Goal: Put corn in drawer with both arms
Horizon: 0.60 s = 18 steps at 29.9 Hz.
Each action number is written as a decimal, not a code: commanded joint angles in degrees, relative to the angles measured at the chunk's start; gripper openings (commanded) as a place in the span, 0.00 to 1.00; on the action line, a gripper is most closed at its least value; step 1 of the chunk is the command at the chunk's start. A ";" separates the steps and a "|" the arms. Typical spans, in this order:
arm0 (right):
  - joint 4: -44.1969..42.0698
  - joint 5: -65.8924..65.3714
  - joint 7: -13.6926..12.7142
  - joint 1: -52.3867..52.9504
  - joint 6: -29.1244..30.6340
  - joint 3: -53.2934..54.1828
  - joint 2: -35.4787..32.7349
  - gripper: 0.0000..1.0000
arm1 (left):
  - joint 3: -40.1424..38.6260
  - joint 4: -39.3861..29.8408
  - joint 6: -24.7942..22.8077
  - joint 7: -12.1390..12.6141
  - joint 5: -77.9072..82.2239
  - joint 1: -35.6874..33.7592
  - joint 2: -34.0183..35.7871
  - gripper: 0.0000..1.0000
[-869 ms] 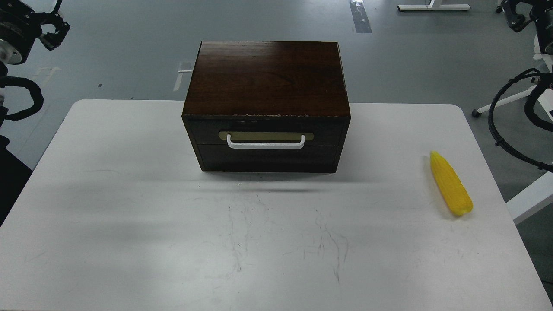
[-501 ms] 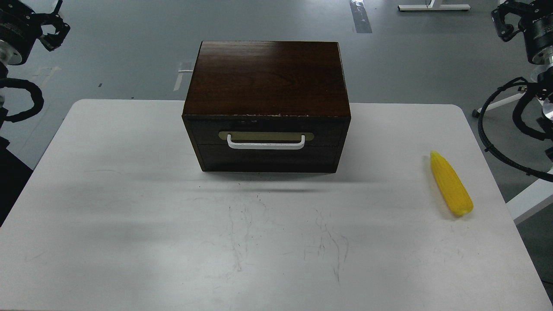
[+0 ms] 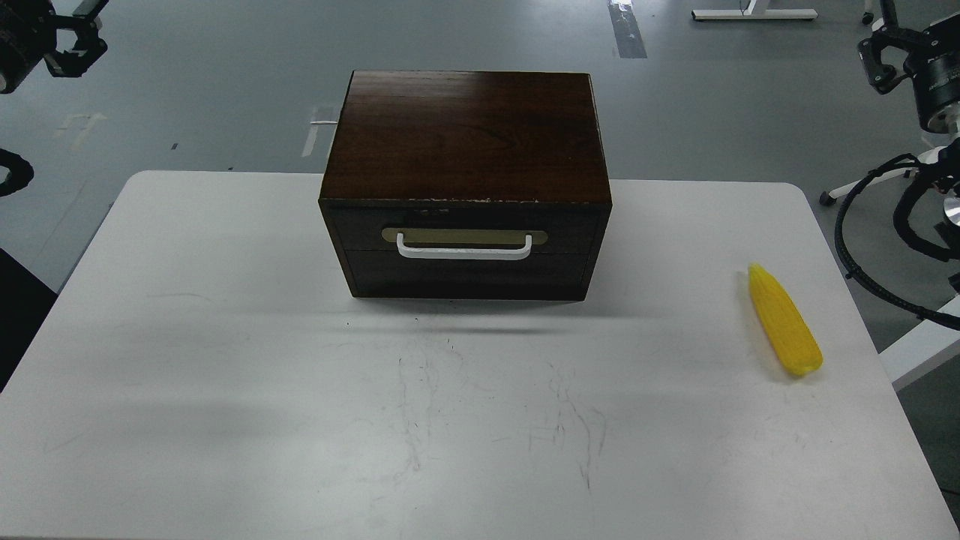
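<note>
- A white table (image 3: 225, 337) holds one dark wooden box (image 3: 465, 135) in the middle; nothing lies between the box and the corn (image 3: 784, 321); faint scratch marks show on the table in front of the box.
- One corn, one drawer (image 3: 465, 227), two claws; the left gripper (image 3: 64, 45) and right gripper (image 3: 881, 56) hang far up in the corners, well apart from everything; too small and dark to tell if either is released or clenched.
- The corn is bright yellow and pointed at its far end; it lies flat near the table's right edge; the drawer is pushed in, with a white handle (image 3: 464, 248).
</note>
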 commanded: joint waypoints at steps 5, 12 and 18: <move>-2.59 -0.01 -0.05 -0.05 0.00 -0.18 0.09 1.00 | 0.14 -28.56 0.00 -0.12 31.00 -5.79 3.99 0.91; -2.77 -0.01 -0.05 -0.14 0.00 -0.27 -0.09 1.00 | 1.19 -45.82 0.00 -0.12 67.36 -4.65 -1.28 0.91; -3.38 -0.01 -0.05 -0.58 0.00 -0.18 -0.35 1.00 | 12.86 -50.56 0.00 -0.55 84.57 -6.66 -2.96 0.89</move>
